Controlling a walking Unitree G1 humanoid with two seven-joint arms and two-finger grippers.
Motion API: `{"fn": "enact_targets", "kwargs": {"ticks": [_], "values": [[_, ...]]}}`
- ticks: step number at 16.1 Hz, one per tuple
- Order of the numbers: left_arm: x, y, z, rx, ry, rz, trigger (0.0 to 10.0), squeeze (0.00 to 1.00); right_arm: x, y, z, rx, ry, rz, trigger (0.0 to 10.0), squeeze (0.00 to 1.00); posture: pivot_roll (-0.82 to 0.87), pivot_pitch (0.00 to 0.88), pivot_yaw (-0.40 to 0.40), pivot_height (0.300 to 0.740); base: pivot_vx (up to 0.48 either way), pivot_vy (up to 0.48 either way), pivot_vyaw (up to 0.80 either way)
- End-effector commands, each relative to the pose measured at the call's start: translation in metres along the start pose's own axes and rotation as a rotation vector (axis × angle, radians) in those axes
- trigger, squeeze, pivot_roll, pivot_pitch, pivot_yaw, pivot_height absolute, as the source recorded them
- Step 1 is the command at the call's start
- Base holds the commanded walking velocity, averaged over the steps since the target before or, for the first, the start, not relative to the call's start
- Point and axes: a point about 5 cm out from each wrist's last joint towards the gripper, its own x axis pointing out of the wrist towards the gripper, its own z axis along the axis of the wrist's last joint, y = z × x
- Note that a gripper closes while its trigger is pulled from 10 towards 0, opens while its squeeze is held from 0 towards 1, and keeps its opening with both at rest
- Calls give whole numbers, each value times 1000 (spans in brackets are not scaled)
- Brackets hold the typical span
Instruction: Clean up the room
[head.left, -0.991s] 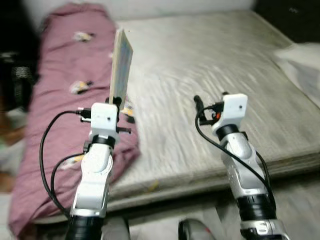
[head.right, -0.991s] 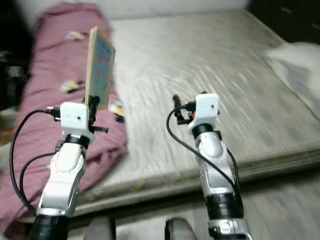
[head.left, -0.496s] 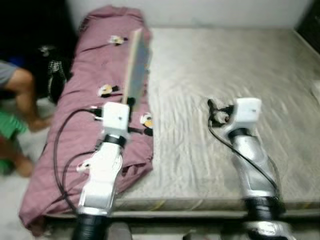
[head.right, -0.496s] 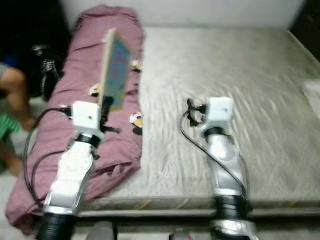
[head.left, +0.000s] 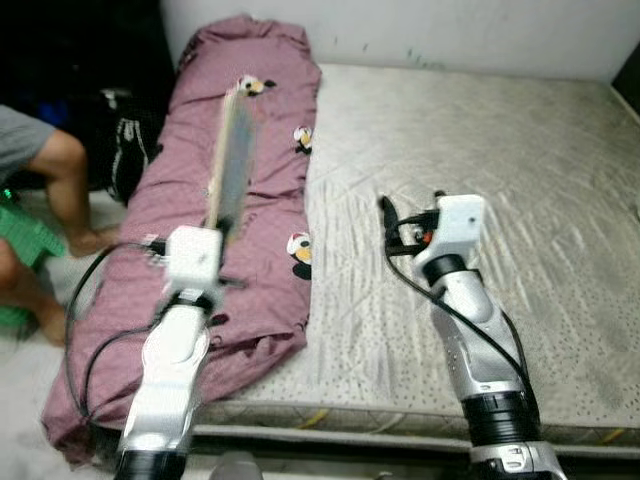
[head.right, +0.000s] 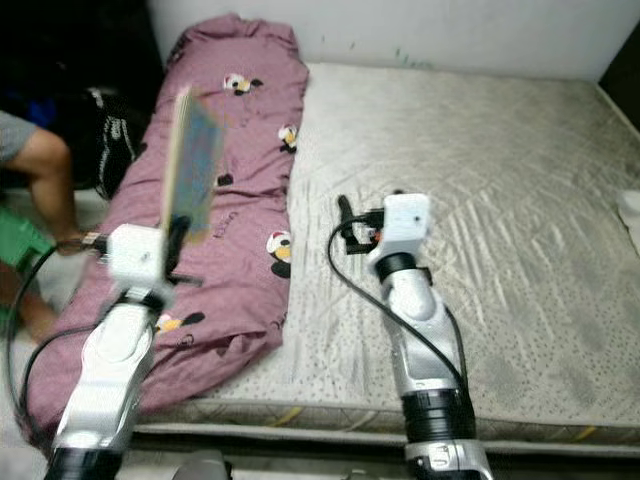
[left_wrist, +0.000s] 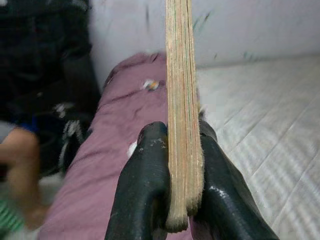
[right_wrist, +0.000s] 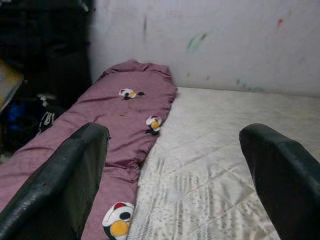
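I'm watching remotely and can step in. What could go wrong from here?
The left gripper pinches only the bottom edge of the tall, upright book, so it might tip or slip out onto the maroon blanket. A person sits close on the robot's left, so a swing that way could hit them.

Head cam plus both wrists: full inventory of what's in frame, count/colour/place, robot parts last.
mattress: 1, grey-beige quilted, bare, ahead of the robot.
duvet: 1, maroon with penguin prints, bunched along the mattress's left side.
book: 1, thin, tan edge and bluish cover, held upright above the duvet.
wall: white, scuffed, behind the mattress.
dark bag: 1, black with white pattern, on the floor left of the mattress.
person: 1, grey shorts, bare limbs, green item beside, far left.
left gripper: black fingers clamped on the book's lower edge.
right gripper: black fingers spread, empty, over the mattress.
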Motion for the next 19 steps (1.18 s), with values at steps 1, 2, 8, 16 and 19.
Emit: {"fn": "enact_targets", "kwargs": {"ticks": [1, 2, 8, 16, 19], "values": [[-2, 6, -3, -22, 18, 43, 10000, 0, -4, -7, -5, 20, 14, -52, 10000, 0, -11, 0, 39, 740, 0, 0, 0], [-3, 5, -4, -9, 33, 42, 10000, 0, -5, -9, -8, 35, 26, -70, 10000, 0, -10, 0, 38, 740, 0, 0, 0], [10, -9, 13, -5, -47, -10, 10000, 0, -13, -8, -21, 61, 110, -76, 10000, 0, -11, 0, 10, 740, 0, 0, 0], [12, -10, 19, -23, -63, 8, 10000, 0, -23, 2, -14, 50, 60, 23, 10000, 0, -22, 0, 1, 740, 0, 0, 0], [13, -8, 20, -25, -71, 22, 10000, 0, -21, -1, -19, -13, 92, -19, 10000, 0, -22, 0, -4, 740, 0, 0, 0]]}}
